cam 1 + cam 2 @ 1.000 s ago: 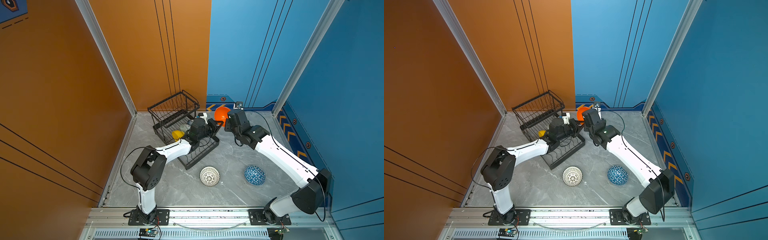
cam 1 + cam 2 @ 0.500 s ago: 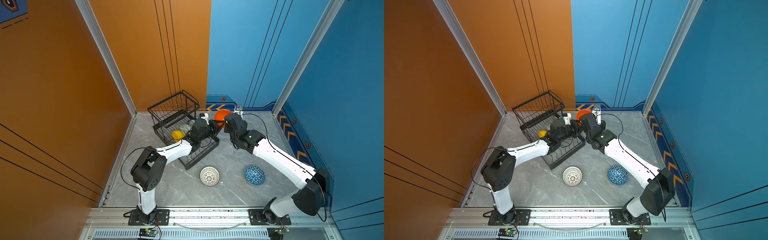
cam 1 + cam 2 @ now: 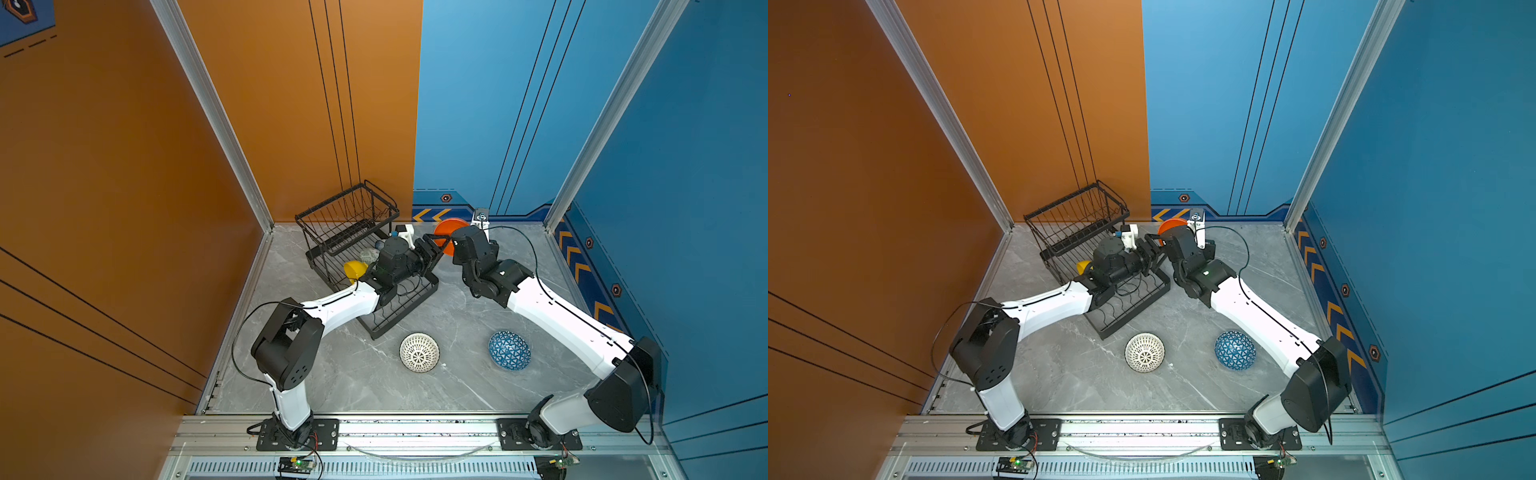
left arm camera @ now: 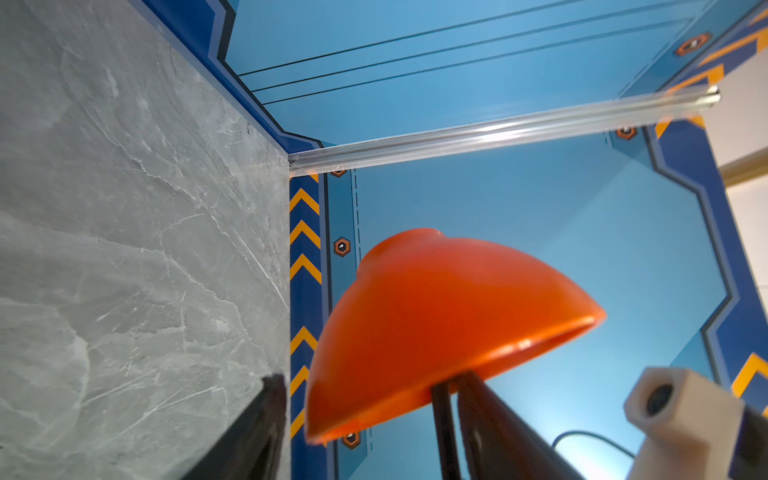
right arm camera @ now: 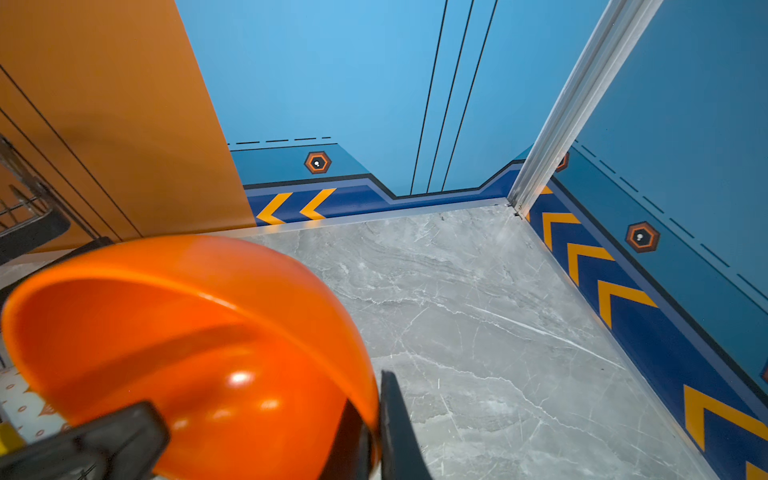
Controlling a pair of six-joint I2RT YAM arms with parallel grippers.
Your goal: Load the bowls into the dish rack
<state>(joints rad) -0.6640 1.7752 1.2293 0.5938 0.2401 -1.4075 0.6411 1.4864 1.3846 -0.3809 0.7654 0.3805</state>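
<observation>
The orange bowl hangs in the air beside the dish rack, held on edge. My right gripper is shut on its rim, one finger inside and one outside. My left gripper stands open around the bowl's lower edge, its fingers apart from it. The yellow bowl and a pale patterned bowl sit in the rack behind my left wrist. The white lattice bowl and the blue triangle bowl stand upright on the floor.
The rack's raised basket stands against the orange back wall. Blue walls with chevron trim close in the back and right. Grey marble floor stretches to the right of the orange bowl. My left forearm lies across the rack's flat tray.
My left gripper has opened and let go of the orange bowl. My right gripper has closed on the bowl's rim and now holds it alone.
</observation>
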